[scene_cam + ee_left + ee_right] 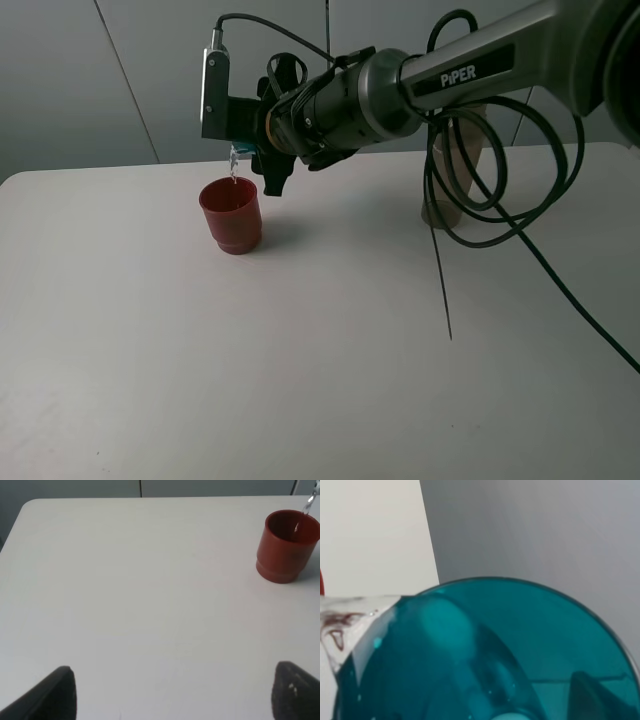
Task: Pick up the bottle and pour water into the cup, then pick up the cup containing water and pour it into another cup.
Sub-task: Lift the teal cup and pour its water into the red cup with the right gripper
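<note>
- Left gripper [175, 702]: hangs high over the bare table [150, 605], jaws wide apart with nothing between them. It does not show in the high view.
- Red-brown cup [232, 215]: upright on the table, left of middle, well apart from the left gripper.
- Teal cup [495, 660]: tipped just above the red-brown cup's rim. The right gripper [258, 158] carries it, jaws clamped on it. A thin water stream [234, 178] falls from its lip into the red-brown cup.
- Bottle [447, 195]: upright at the far right behind the arm's cables, well apart from both cups, with nothing holding it.
- Progress (judgement): the bottle stands released and the teal cup holds water, so the first pour looks done. The second pour is under way. The teal cup has yet to be drained.
- View differences:
  - The high view shows only a sliver of the teal cup, and it alone shows the bottle.
  - The right wrist view shows the teal cup's inside and water sheeting over the lip, but hardly any of the red-brown cup.
  - The left wrist view shows the stream landing inside the red-brown cup's rim.
</note>
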Tool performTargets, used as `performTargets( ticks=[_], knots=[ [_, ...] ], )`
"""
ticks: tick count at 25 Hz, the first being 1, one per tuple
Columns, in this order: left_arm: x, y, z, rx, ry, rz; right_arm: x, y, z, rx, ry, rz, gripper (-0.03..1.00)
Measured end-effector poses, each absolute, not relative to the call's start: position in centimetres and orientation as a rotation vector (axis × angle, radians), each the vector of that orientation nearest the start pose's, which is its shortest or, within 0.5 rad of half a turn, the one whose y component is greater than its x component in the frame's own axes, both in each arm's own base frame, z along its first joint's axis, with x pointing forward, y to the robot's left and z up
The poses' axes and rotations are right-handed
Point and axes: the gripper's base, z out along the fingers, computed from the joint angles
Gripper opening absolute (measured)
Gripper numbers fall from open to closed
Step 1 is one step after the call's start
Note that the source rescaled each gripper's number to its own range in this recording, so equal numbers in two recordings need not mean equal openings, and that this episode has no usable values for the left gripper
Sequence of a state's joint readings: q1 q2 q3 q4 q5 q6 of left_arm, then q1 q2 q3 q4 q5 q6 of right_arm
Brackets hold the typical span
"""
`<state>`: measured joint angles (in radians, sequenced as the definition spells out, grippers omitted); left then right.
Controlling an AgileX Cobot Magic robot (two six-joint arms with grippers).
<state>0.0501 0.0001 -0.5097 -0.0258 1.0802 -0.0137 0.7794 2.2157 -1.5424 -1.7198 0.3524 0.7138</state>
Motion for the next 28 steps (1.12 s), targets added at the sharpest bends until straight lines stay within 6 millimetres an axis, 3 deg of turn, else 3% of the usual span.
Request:
performTargets(
  ticks=[28],
  knots=[
    [-0.67,-0.24,27.84,-0.064,2.053,-0.008,37.59,32.54,16.43,-1.716,1.259,-0.702,0.11]
  ],
)
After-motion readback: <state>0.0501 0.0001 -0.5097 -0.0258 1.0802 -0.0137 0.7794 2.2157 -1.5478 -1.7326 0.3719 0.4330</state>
